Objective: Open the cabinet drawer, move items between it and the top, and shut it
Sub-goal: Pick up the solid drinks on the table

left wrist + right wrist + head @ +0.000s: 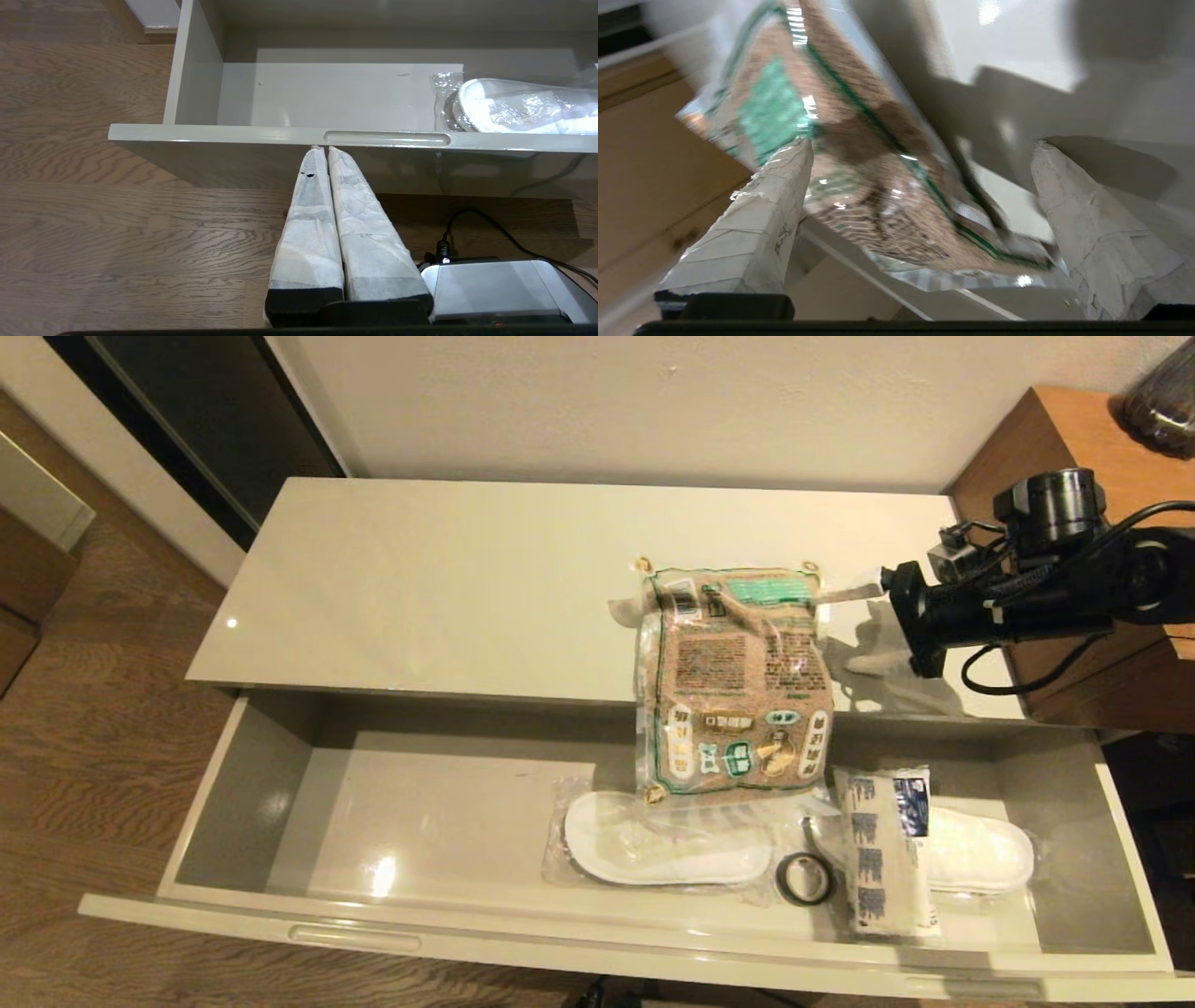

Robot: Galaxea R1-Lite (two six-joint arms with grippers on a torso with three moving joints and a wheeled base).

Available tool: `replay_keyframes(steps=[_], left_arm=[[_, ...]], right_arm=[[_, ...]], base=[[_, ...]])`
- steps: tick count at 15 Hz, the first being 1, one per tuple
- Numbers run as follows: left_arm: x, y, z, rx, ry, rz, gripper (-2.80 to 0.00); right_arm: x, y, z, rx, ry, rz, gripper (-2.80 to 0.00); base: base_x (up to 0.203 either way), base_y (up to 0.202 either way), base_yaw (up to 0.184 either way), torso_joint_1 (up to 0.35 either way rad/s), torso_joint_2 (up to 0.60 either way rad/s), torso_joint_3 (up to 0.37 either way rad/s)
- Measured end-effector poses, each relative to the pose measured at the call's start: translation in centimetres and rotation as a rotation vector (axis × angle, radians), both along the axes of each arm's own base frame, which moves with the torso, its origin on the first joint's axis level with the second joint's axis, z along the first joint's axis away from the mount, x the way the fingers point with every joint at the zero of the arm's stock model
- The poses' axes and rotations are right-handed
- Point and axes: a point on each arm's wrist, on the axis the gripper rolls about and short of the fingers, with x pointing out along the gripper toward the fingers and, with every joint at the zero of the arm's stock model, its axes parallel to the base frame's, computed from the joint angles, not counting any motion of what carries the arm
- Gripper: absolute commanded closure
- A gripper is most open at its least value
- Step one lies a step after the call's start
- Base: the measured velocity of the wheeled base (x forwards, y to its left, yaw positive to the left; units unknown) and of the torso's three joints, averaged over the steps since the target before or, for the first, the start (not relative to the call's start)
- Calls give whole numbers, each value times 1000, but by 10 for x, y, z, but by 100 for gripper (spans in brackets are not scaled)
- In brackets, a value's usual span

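Your right gripper (pixel 920 186) stands with its two white-wrapped fingers (pixel 752 224) spread wide apart, and nothing sits clamped between them. Beyond them you see the brown grain bag (pixel 859 158) with its green border, lying on the glossy cream top (pixel 1017 46) (the picture is smeared, so the labels cannot be read). The fingers' shadow falls across the bag and the cream surface.

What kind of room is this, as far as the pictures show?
Probably a room in a home or hotel. A low cream cabinet with its wide cabinet drawer pulled out stands on a wood-plank floor against a plain wall. Wrapped white slippers and a tissue pack lie inside it.
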Motion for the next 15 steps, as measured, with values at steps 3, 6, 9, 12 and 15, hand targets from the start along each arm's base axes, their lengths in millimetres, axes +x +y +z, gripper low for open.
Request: replay_keyframes(steps=[3, 6, 9, 12, 15], left_arm=[[0, 0, 0, 9, 0, 1, 0], [0, 0, 0, 13, 0, -1, 0], [0, 0, 0, 14, -1, -3, 0], [0, 0, 0, 14, 0, -3, 0], [0, 0, 0, 14, -1, -3, 0]], right_arm=[[6, -1, -9, 50, -42, 94, -280], [12, -2, -21, 73, -73, 160, -280], [19, 1, -31, 92, -97, 197, -280], [27, 8, -40, 85, -113, 209, -280], [32, 24, -46, 75, -107, 228, -280]], base=[[0, 0, 0, 0, 0, 0], [0, 0, 0, 0, 0, 0], [0, 0, 0, 0, 0, 0], [0, 0, 0, 0, 0, 0], [0, 0, 0, 0, 0, 0]])
